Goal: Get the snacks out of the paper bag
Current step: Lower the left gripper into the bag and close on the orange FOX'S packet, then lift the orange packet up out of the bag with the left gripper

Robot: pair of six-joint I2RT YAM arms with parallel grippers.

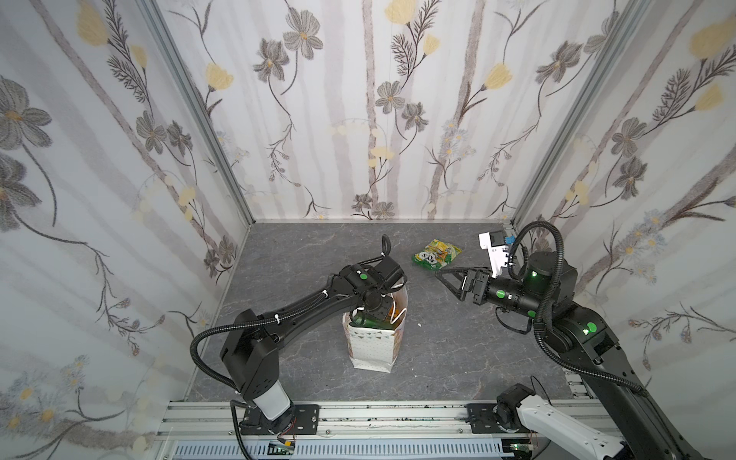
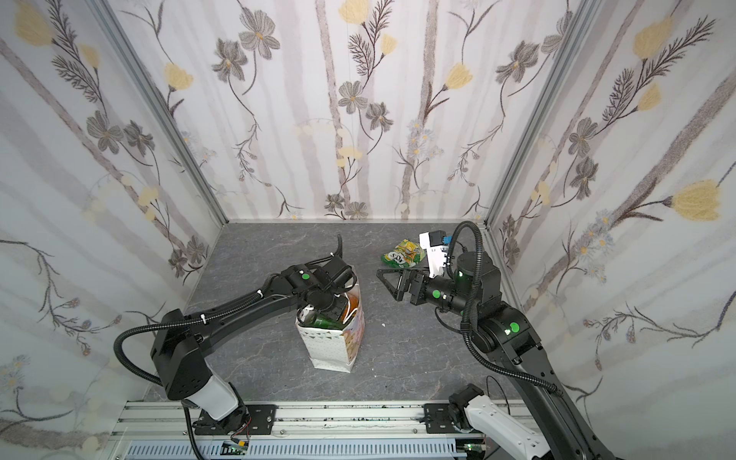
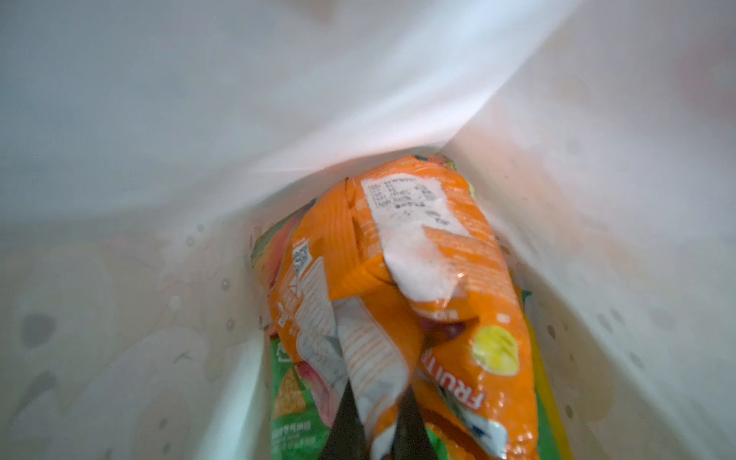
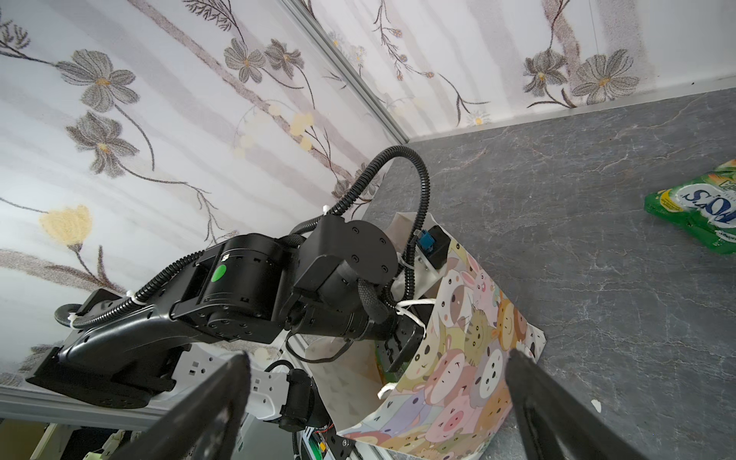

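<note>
The white paper bag [image 1: 374,346] [image 2: 330,346] stands upright mid-table, its cartoon-animal face [image 4: 470,358] turned toward the right arm. My left gripper [image 3: 378,414] is down inside the bag, its fingertips hidden from both top views. It is shut on a flap of an orange snack packet [image 3: 438,255]. A green packet [image 3: 290,398] and a yellow one [image 3: 545,378] lie under it against the bag's inner wall [image 3: 159,278]. A green-yellow snack packet [image 1: 436,255] [image 2: 402,255] [image 4: 701,207] lies on the table behind. My right gripper [image 1: 448,284] [image 2: 388,284] [image 4: 376,370] hovers open and empty to the right of the bag.
A white device with a black and blue part [image 1: 494,247] [image 2: 434,251] is mounted on my right arm. Flowered walls close the table on three sides. An aluminium rail [image 1: 358,418] runs along the front edge. A small white scrap [image 1: 419,324] lies right of the bag.
</note>
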